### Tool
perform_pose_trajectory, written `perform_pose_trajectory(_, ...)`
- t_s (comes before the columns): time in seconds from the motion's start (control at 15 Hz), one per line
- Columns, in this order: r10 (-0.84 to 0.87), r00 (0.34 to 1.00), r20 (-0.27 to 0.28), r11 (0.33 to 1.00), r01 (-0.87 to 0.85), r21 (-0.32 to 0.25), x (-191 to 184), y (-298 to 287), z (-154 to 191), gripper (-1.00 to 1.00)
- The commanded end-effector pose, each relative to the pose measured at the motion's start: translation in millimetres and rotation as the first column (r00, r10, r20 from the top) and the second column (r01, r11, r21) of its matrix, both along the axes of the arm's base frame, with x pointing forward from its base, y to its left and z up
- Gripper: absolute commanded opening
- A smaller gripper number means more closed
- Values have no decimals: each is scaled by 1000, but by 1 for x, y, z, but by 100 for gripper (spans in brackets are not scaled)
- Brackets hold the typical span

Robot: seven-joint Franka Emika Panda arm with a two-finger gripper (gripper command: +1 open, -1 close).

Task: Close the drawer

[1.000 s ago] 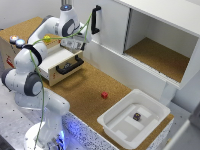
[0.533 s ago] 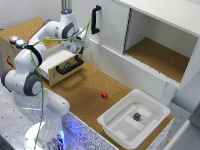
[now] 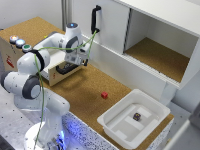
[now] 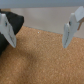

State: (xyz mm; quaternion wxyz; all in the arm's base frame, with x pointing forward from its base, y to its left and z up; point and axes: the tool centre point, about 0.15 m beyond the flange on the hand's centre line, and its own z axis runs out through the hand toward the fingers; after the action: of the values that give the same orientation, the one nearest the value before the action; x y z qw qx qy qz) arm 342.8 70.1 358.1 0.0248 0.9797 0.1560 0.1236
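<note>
Cork counter [image 3: 85,90]; drawer [image 3: 62,70] ajar. Gripper [image 3: 77,59] hangs over drawer front, jaws spread, empty, placed for push. You push handle [image 3: 63,68] inward.

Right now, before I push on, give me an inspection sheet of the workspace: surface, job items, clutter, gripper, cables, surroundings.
Surface: cork worktop, bare in the middle.
Job's things: drawer sticks out of its cabinet, black bar handle facing out.
Clutter: small red block on the cork; white tub holding a small dark object.
Gripper: gripper open, empty, just above the drawer front.
Cables: green cable along the arm.
Surroundings: white cabinet door with vertical black handle; open cork-floored compartment.
</note>
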Motion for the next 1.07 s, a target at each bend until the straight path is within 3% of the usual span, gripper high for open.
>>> perform_pose_trajectory(0.0,-2,995,99,999,-3,48,-7,-12,-38,100)
perform_pose_trajectory(0.07,-1,995,104,998,-5,55,-6,-12,-40,-100)
perform_pose_trajectory(0.33,-2,992,123,1000,-1,24,5,-6,-44,-100)
perform_pose_trajectory(0.6,-69,996,59,995,65,70,10,1,-50,-100)
perform_pose_trajectory(1.0,-143,989,-46,987,146,61,11,19,-38,-100)
